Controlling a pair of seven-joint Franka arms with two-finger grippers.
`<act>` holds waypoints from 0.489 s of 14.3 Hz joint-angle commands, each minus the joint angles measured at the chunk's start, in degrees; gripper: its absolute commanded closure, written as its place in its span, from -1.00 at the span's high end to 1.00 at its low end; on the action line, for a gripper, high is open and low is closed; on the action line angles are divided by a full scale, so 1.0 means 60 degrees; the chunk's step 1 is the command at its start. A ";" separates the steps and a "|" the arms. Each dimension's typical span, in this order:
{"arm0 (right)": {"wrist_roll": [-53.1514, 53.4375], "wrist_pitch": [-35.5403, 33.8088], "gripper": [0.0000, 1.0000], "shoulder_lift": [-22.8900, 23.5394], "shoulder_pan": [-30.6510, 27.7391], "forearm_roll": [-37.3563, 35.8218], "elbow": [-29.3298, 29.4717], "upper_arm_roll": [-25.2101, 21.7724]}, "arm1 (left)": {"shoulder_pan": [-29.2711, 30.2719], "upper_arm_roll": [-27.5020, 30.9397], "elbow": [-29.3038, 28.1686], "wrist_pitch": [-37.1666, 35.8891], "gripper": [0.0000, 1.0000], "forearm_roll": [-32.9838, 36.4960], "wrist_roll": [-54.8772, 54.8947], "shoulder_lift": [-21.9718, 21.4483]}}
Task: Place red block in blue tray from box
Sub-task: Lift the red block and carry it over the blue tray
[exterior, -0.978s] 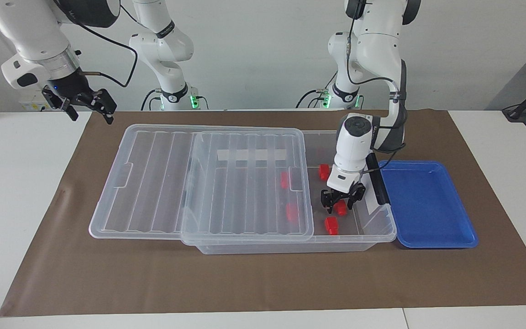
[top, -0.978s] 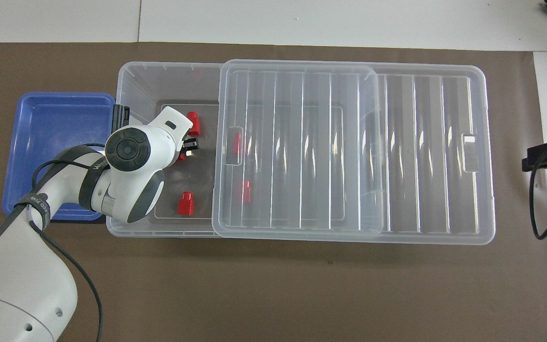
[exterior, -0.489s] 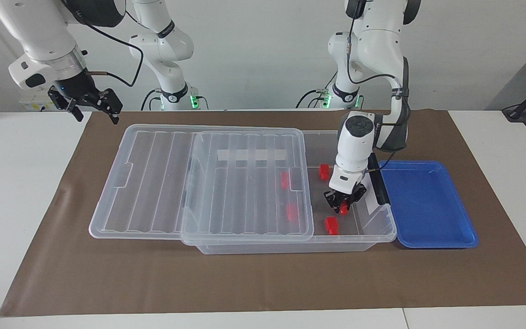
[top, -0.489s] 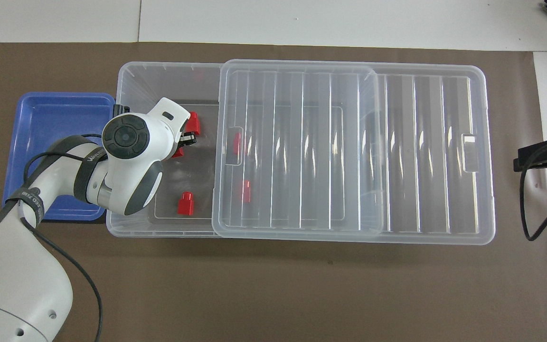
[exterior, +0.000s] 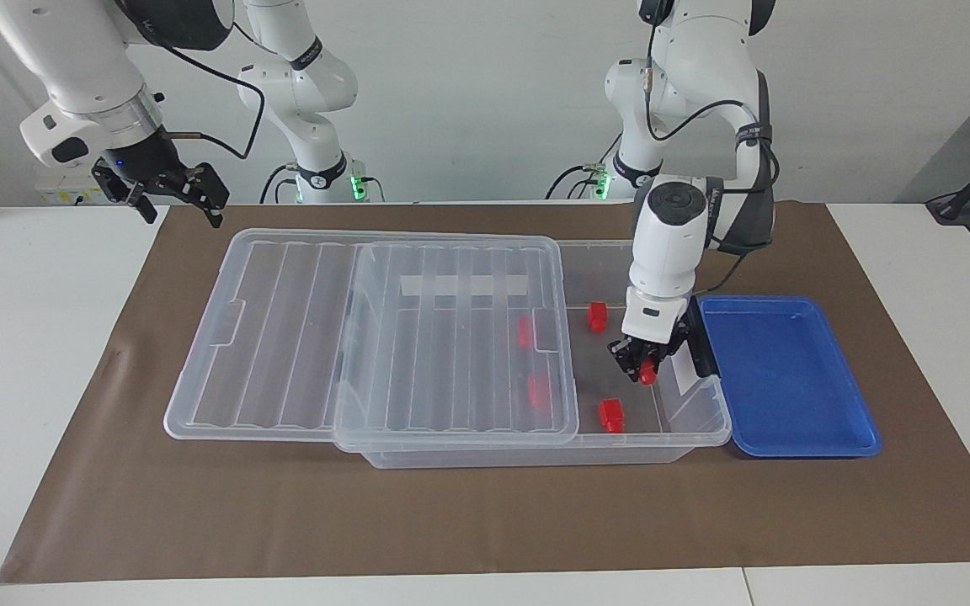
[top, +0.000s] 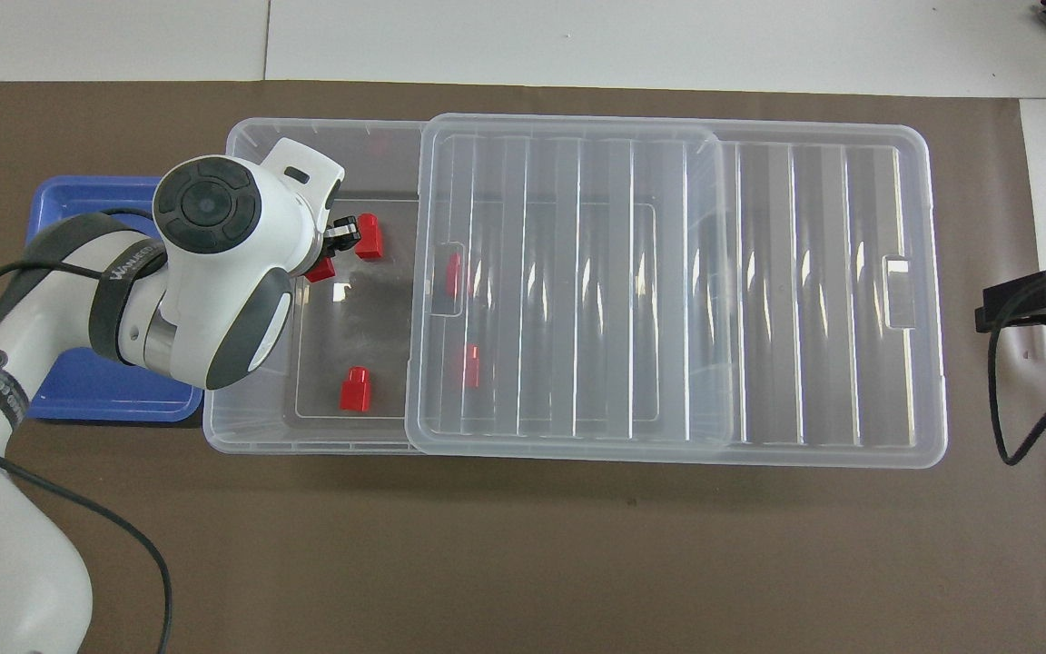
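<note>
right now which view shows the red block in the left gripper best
The facing view: the red block shows between the fingertips of the left gripper, shut on it above the floor of the box. In the overhead view the arm's wrist covers the grip; only a corner of the red block shows.

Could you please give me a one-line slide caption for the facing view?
Left gripper lifts a red block inside the clear box, beside the blue tray; right arm waits.

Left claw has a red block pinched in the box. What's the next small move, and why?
Probably carry it sideways over the blue tray. The left claw is shut on the red block, already lifted off the floor of the box, whose end wall stands between it and the tray, so keep height.
</note>
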 commanded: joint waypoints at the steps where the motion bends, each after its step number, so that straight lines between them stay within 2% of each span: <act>1: 0.0061 -0.0103 1.00 -0.0079 -0.0214 0.0168 -0.0046 0.0102 | -0.0311 0.0100 0.0273 -0.1306 -1.00 -0.0292 -0.0227 -0.0664; 4: 0.0032 -0.0118 1.00 -0.0109 -0.0112 0.0008 0.0041 0.0131 | -0.0325 0.0056 0.0346 -0.1659 -1.00 -0.0616 -0.0766 -0.1003; 7: 0.0046 0.0087 1.00 -0.0094 -0.0111 0.0007 0.0012 0.0175 | -0.0224 0.0085 0.1032 -0.3500 -1.00 -0.0542 0.0060 -0.1587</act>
